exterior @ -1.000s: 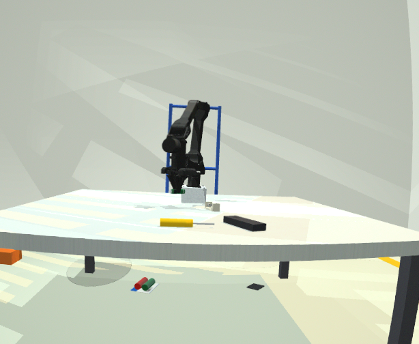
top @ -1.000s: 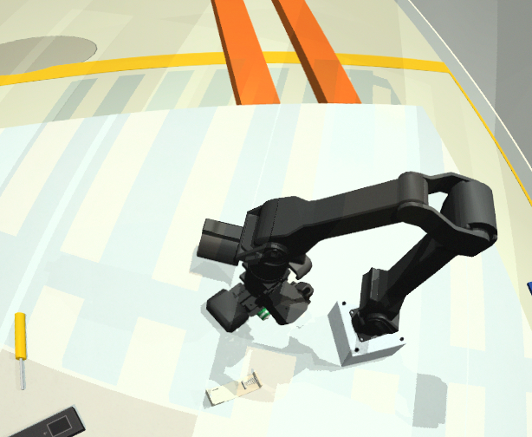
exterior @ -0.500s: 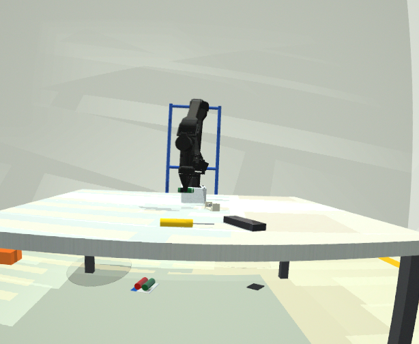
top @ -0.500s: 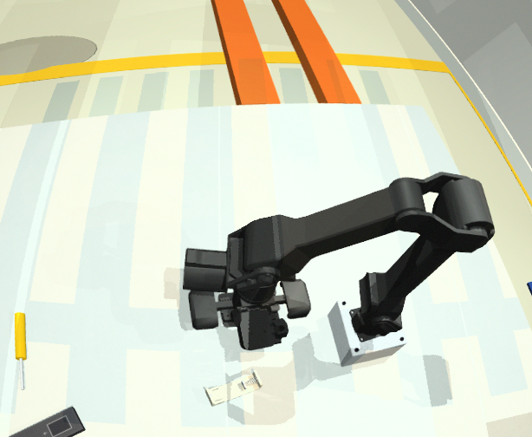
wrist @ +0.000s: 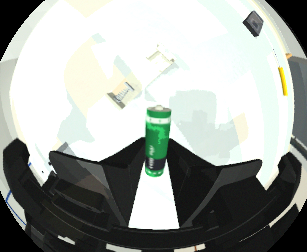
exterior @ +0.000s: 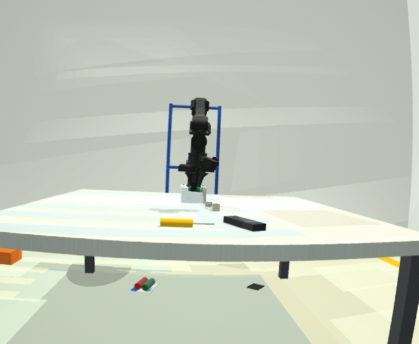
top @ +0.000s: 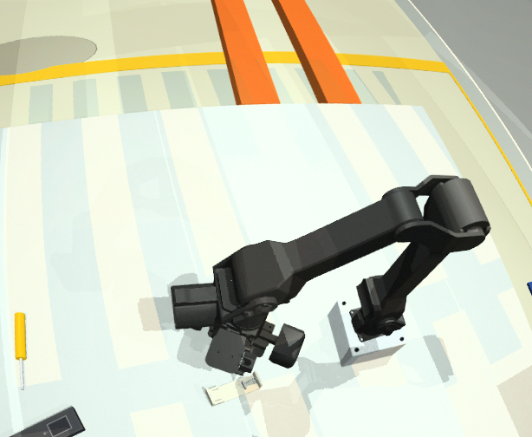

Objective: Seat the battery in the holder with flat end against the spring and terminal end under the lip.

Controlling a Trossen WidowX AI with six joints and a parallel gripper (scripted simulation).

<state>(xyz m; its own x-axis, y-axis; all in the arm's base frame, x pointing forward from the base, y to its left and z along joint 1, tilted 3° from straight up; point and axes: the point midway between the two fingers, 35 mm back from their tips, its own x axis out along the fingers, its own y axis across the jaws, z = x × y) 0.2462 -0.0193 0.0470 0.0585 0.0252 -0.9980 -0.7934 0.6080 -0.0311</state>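
jaws: nearly closed, clamped on green battery (wrist: pixel 156 144) | above table (exterior: pixel 313 237) | holder (wrist: pixel 144 77) apart, untouched

Workshop or factory floor: yellow floor line (top: pixel 163 61), orange beams (top: pixel 245 51), blue metal rack (exterior: pixel 169 148), white work table (exterior: pixel 209 242) carrying a yellow-handled screwdriver (exterior: pixel 177 222).
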